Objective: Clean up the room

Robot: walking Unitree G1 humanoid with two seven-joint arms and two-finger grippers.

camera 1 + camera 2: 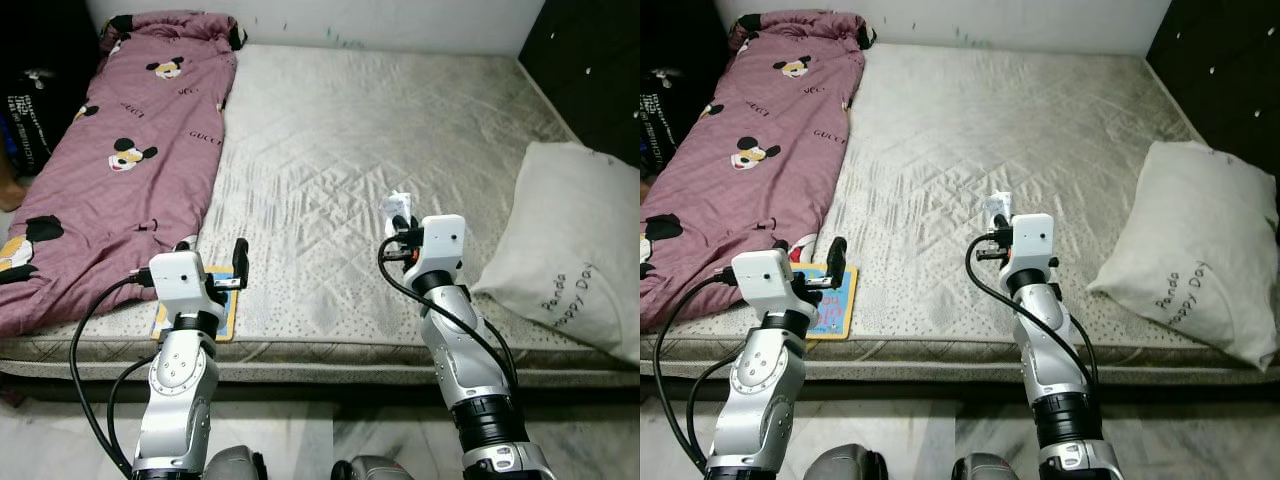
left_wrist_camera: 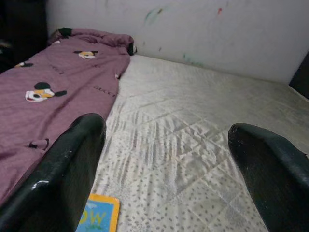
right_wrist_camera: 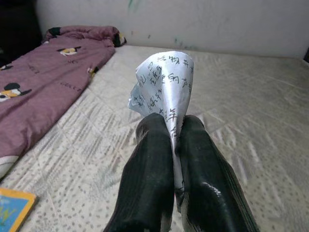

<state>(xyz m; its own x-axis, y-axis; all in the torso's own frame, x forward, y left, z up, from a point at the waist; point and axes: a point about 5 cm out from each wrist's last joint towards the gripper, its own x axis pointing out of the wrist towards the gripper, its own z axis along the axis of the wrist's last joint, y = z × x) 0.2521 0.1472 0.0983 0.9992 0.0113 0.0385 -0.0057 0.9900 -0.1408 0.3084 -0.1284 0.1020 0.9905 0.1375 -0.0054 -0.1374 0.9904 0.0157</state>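
Observation:
My right gripper [image 1: 398,222] is raised over the front part of the mattress [image 1: 360,140] and is shut on a white wrapper [image 3: 166,87] printed with black characters; the wrapper [image 1: 398,206] sticks up past the fingertips. My left gripper [image 1: 232,268] is open, held above the mattress's front edge, over a yellow and blue children's book [image 1: 830,300] that lies flat there. A corner of the book [image 2: 99,217] shows between the left fingers [image 2: 67,169].
A maroon blanket [image 1: 120,150] with cartoon mouse prints covers the left side of the mattress. A white pillow [image 1: 570,250] leans at the right edge. A dark headboard [image 1: 600,60] stands at the far right. A dark bag [image 1: 25,110] sits on the left.

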